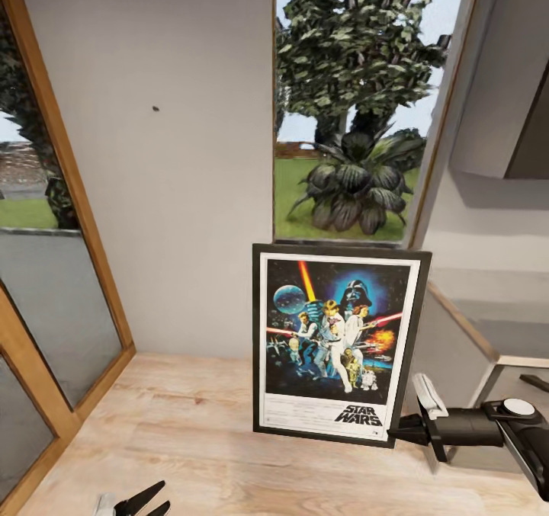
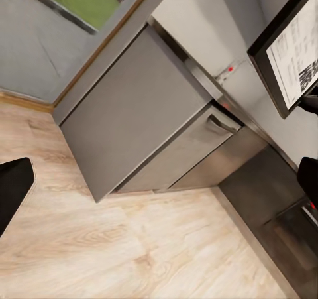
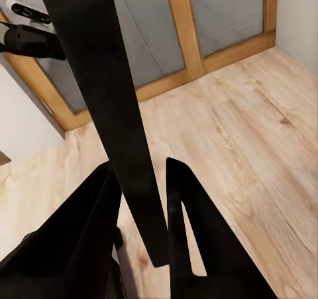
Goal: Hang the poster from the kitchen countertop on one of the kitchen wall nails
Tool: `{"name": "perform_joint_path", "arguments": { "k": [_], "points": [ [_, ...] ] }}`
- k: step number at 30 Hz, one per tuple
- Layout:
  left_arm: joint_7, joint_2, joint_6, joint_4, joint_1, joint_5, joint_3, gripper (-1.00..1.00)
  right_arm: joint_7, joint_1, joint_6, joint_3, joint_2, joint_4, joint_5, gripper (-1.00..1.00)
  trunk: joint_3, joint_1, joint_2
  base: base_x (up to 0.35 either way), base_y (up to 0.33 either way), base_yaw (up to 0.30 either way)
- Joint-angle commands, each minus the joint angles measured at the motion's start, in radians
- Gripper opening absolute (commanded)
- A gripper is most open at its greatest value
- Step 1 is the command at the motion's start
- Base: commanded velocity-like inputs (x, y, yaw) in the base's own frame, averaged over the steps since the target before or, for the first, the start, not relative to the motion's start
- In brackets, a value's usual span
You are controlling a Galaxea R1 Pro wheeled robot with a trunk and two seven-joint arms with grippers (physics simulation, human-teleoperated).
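The upright rectangular Star Wars film poster with thin black frame and white border (image 1: pixel 335 344) is off the worktop and carried in the air above the light wood-plank floor (image 1: pixel 175 440), in front of the plain grey wall (image 1: pixel 183 196) and just below the window showing green plants (image 1: pixel 358 104). The pick-up step is therefore judged complete; the hanging step is not yet done. A small dark wall nail (image 1: pixel 155 108) is visible on the grey wall, well apart from the poster, up and toward the robot's left. Remaining work, as judged: raise the poster and bring its top edge to the nail. The right end effector (image 1: pixel 400 429) holds the poster at its lower right corner, with the black right arm extending roughly level from the right side of the head view. In the right wrist view the two black fingers (image 3: pixel 185 226) are closed narrowly on the frame edge, which passes between them as a dark bar. The left end effector (image 1: pixel 141 501) hangs low over the floor, clear of the poster and holding nothing; its black fingertips (image 1: pixel 146 495) appear spread apart.
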Motion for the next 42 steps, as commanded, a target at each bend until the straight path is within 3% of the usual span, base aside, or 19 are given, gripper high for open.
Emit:
{"name": "perform_joint_path", "arguments": {
  "k": [1, 40, 42],
  "points": [
    [-0.002, 0.000, -0.007, 0.001, -0.001, -0.006, 0.008, 1.00, 0.004, -0.001, 0.009, 0.000, 0.000, 0.000, -0.001, -1.00, -0.001, 0.001, -0.001, 0.208, 0.303, 0.000],
    [-0.001, 0.000, -0.007, 0.002, 0.001, -0.005, 0.009, 1.00, 0.004, -0.001, 0.007, 0.000, 0.001, 0.001, -0.002, -1.00, -0.001, 0.001, -0.001, 0.179, 0.305, 0.000],
    [0.020, 0.000, -0.007, 0.002, 0.001, -0.006, 0.008, 1.00, 0.004, -0.001, 0.007, 0.000, 0.001, 0.001, -0.002, -1.00, -0.001, 0.001, -0.001, 0.166, 0.306, 0.000]
  ]
}}
